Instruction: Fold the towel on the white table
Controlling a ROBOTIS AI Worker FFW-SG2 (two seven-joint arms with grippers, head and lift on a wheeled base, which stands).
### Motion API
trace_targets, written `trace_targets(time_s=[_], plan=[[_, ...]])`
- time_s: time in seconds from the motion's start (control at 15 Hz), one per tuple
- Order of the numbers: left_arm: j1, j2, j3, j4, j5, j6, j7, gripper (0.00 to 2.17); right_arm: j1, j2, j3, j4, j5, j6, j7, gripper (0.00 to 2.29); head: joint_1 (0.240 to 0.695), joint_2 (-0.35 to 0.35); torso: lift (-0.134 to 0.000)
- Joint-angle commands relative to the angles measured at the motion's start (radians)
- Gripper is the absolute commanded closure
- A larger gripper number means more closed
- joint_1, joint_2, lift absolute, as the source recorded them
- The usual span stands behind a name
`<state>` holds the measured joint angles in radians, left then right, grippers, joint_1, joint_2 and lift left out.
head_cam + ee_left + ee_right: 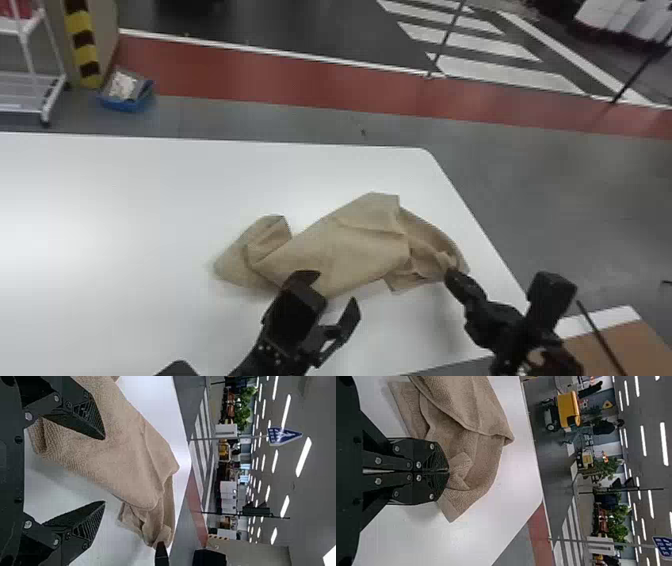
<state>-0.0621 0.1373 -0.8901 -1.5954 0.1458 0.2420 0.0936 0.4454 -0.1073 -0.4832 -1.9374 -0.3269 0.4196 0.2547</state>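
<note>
Towel half bunched, right jaws clamped on it
Head view gets the whole crumpled towel [345, 245], middle to right of the frame on the white tabletop [100, 225], plus a blue bin [127, 101] upper left. Right wrist view gives the close-up: right gripper [452, 275] has its jaws together on a bunched bit of cloth. Left gripper [334, 289] has its jaws well apart, towel running past one jaw, not pinched.
</note>
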Motion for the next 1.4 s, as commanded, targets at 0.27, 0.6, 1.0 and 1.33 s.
trace_targets(time_s=[0.27, 0.6, 1.0, 1.33], plan=[[-0.021, -0.012, 0.003, 0.025, -0.041, 0.116, 0.009, 0.6, -0.002, 0.0, -0.006, -0.003, -0.014, 0.0, 0.003, 1.77, 0.695, -0.35, -0.12], [-0.019, 0.001, 0.02, 0.012, -0.046, 0.147, 0.035, 1.1, -0.008, 0.0, -0.005, -0.009, -0.029, 0.0, 0.008, 1.77, 0.695, -0.35, -0.12], [0.005, 0.022, 0.076, -0.089, -0.029, 0.141, 0.044, 1.42, -0.004, 0.0, -0.009, -0.063, -0.06, 0.018, 0.011, 1.77, 0.695, -0.35, -0.12], [0.057, 0.09, 0.174, -0.248, 0.011, 0.156, 0.054, 1.42, -0.007, -0.002, -0.029, -0.189, -0.06, 0.129, 0.011, 1.77, 0.695, -0.35, -0.12]])
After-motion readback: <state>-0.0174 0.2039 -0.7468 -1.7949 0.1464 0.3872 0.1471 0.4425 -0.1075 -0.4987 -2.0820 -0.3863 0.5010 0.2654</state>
